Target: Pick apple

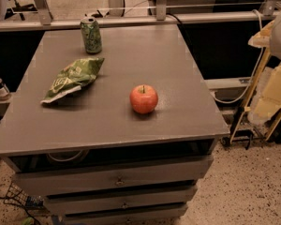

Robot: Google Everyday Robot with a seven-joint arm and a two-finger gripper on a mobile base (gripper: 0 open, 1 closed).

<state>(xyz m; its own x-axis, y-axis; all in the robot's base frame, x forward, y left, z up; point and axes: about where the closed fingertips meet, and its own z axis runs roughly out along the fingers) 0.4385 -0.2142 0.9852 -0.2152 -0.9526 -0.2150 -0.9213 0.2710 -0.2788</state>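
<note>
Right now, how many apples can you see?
1. The apple sits on the cabinet top, right of the chip bag. Drawers could hide more. The gripper is in view at the right edge.

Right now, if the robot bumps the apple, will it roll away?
Probably: the apple is round and sits stem-up on the flat tabletop, so a sideways nudge could roll it toward the nearby front edge. It looks firm, so it likely won't squash when squeezed. Its glossy skin may be slightly slippery. The gripper is in view at the right edge.
</note>
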